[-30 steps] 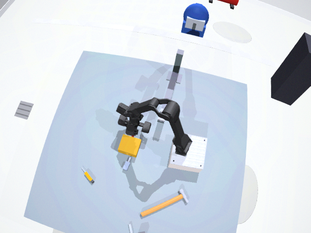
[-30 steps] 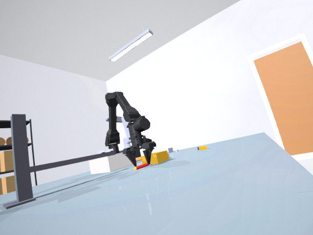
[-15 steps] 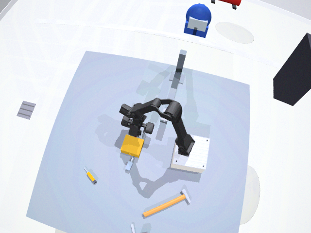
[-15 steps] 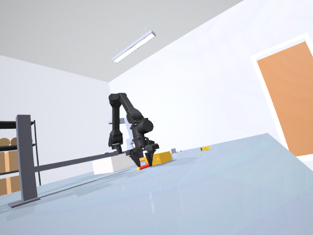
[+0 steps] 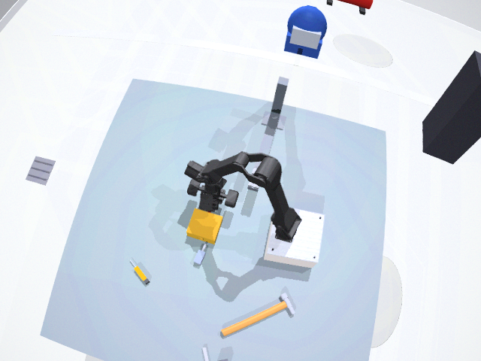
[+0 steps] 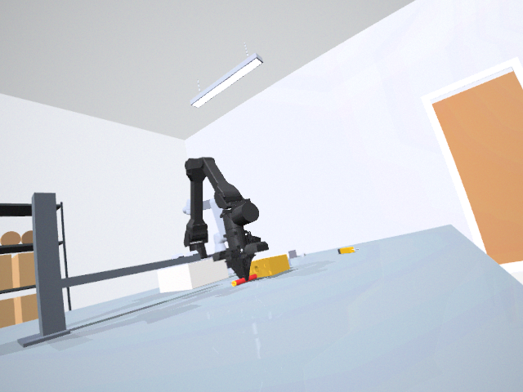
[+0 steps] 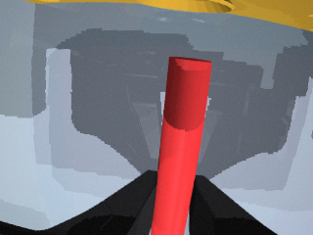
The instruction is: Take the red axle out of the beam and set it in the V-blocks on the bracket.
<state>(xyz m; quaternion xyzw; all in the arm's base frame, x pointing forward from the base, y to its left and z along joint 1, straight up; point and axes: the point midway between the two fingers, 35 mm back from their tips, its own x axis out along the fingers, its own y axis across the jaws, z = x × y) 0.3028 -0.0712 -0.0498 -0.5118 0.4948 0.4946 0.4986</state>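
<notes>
One red axle (yellow-tipped), gripper closed on it

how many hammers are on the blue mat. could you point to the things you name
1: an orange-handled hammer (image 5: 254,318), lying at the near side of the mat in the top view. Others might be hidden behind the arm or cut off by the picture's lower edge.

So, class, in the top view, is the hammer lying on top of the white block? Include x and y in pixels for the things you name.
No, the hammer (image 5: 254,318) lies on the mat (image 5: 330,326), apart from the white block (image 5: 307,237).
</notes>
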